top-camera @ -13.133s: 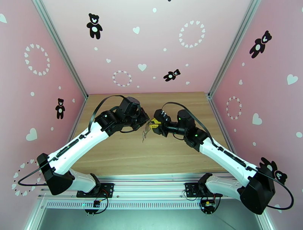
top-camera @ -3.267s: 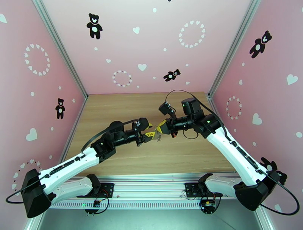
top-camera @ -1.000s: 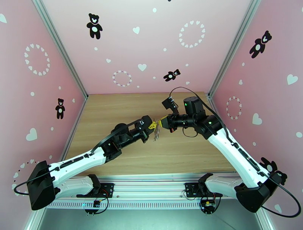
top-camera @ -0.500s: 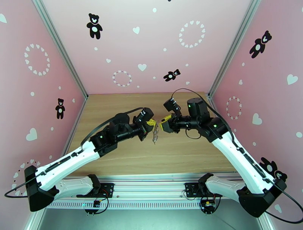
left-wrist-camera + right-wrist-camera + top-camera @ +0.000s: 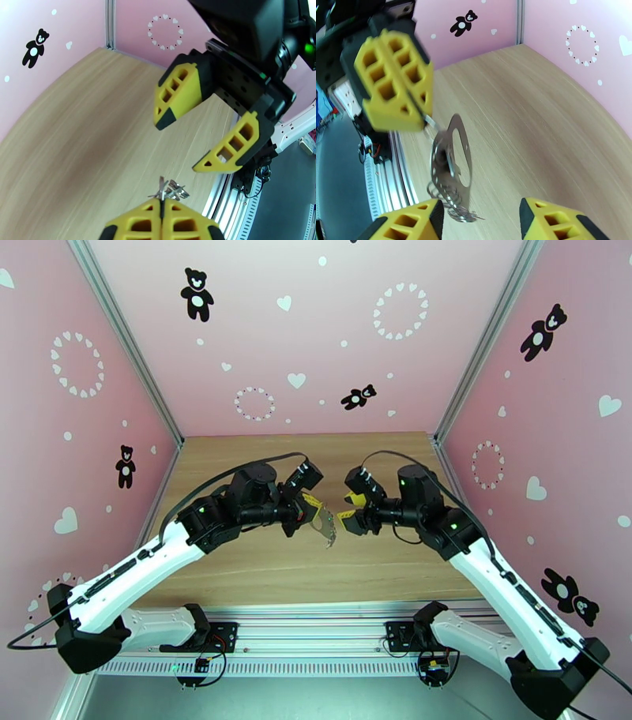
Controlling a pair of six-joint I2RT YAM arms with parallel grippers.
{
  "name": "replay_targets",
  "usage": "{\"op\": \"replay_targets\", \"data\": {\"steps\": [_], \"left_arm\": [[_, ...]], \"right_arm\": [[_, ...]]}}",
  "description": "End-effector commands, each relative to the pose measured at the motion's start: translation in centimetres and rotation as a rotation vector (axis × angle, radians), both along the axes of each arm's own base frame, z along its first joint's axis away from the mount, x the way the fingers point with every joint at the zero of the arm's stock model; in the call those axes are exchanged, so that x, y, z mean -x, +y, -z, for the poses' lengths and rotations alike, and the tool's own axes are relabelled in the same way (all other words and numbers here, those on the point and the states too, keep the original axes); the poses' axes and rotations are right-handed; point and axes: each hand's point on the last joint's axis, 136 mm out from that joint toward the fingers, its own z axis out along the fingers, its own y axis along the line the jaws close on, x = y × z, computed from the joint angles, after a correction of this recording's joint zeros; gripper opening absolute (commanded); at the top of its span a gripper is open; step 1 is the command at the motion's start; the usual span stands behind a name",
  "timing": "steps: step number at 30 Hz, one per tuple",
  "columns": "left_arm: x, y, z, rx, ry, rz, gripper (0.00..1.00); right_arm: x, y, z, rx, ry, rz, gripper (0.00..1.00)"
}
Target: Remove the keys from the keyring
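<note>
Left of the keyring (image 5: 443, 149), the left gripper (image 5: 315, 508) pinches its upper end, fingers pressed together, and should hold firm. Just right of the keyring, the right gripper (image 5: 349, 508) is spread and should likely close low on the dangling cluster; the keys there are indistinct. Below the keyring lies the wooden table (image 5: 261, 575), with pink walls (image 5: 316, 335) around.

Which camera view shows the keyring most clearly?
The right wrist view: the keyring hangs large and close from the left fingers. The top view shows the keyring tiny; the left wrist view, just a sliver past those fingers.
</note>
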Motion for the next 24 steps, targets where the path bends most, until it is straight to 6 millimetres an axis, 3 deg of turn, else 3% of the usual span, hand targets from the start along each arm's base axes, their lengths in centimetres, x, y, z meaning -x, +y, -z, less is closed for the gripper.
{"op": "replay_targets", "data": {"steps": [1, 11, 17, 24], "left_arm": [[1.0, -0.3, -1.7, 0.047, 0.030, 0.061, 0.00], [1.4, -0.6, -2.1, 0.028, 0.073, 0.095, 0.00], [1.2, -0.7, -2.1, 0.024, 0.085, 0.090, 0.00], [0.6, -0.8, -2.5, 0.031, 0.087, 0.062, 0.00]], "right_arm": [[-0.4, 0.4, -1.3, -0.022, -0.188, -0.039, 0.57], [-2.0, 1.9, -0.2, 0.015, -0.334, -0.023, 0.58], [-0.2, 3.2, 0.9, 0.014, -0.337, -0.109, 0.57], [0.4, 3.1, 1.8, 0.026, -0.322, -0.102, 0.58]]}}
